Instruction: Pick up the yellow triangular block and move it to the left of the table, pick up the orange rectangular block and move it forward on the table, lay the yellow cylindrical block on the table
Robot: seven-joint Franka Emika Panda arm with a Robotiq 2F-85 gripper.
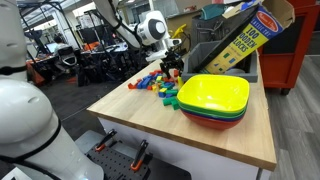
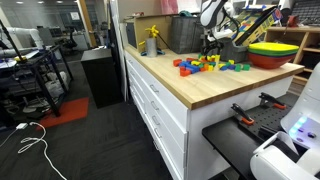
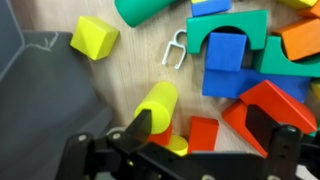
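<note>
- Our hand (image 3: 205,135) hangs released, fingers spread above the yellow cylindrical wooden block (image 3: 157,103) lying on the pale wood-grain surface (image 3: 120,72).
- We centre both fingers around it before clenching, clear of the red block (image 3: 203,132).

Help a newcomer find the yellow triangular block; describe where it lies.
On the pale wood table, look to the edge of the block pile beside the dark grey bin. The yellow triangular block lies there alone, apart from the yellow cylinder, angular rather than round.
</note>
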